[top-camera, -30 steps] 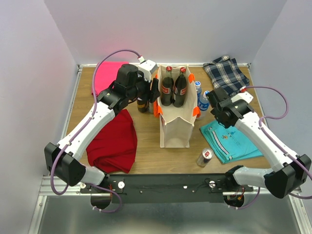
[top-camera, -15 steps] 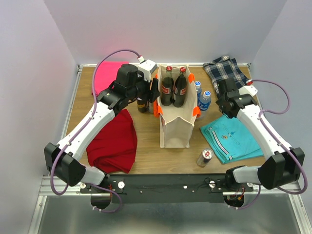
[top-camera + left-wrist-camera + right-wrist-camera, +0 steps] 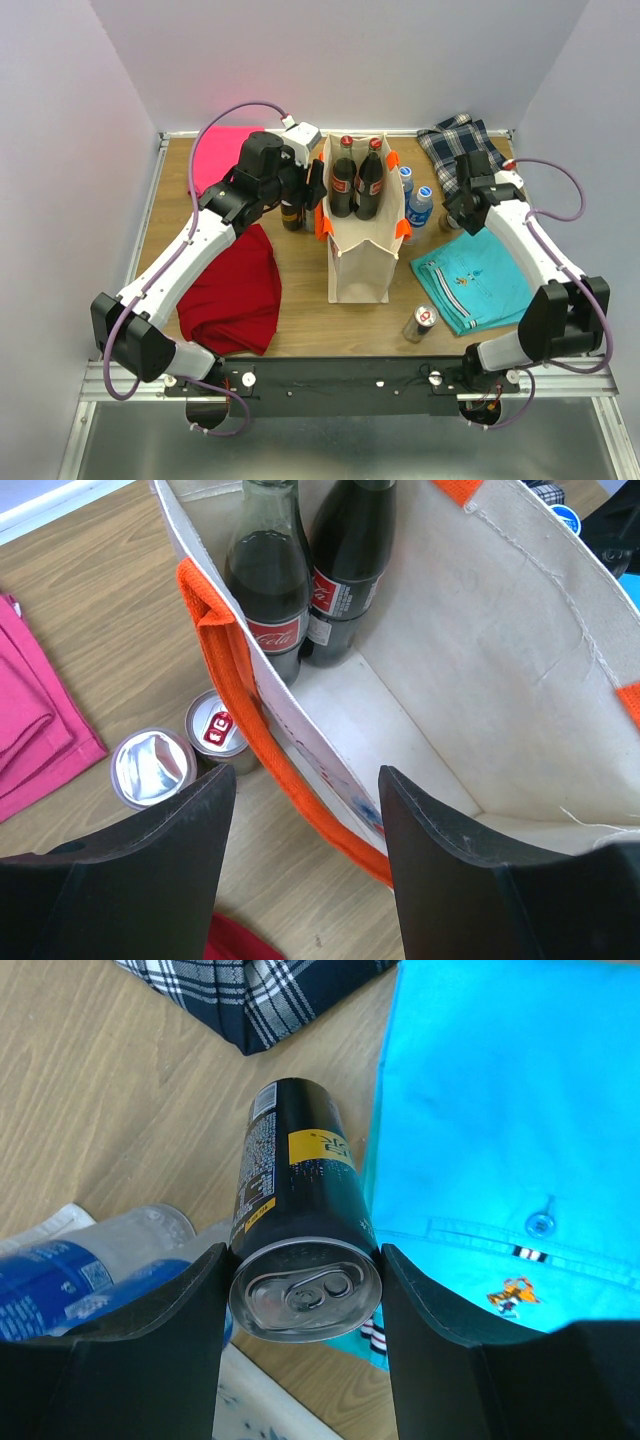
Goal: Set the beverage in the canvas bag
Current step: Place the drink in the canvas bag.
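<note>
Right gripper (image 3: 300,1300) clamps a black can (image 3: 300,1260) for loading; left gripper (image 3: 305,850), jaws apart, steadies the canvas bag (image 3: 358,262) from nine o'clock.

Lying flat on the wooden table (image 3: 300,330): a dark red cloth (image 3: 235,295) near left, a pink cloth (image 3: 215,150) far left, a plaid cloth (image 3: 462,140) far right, a turquoise garment (image 3: 478,285) near right.
</note>
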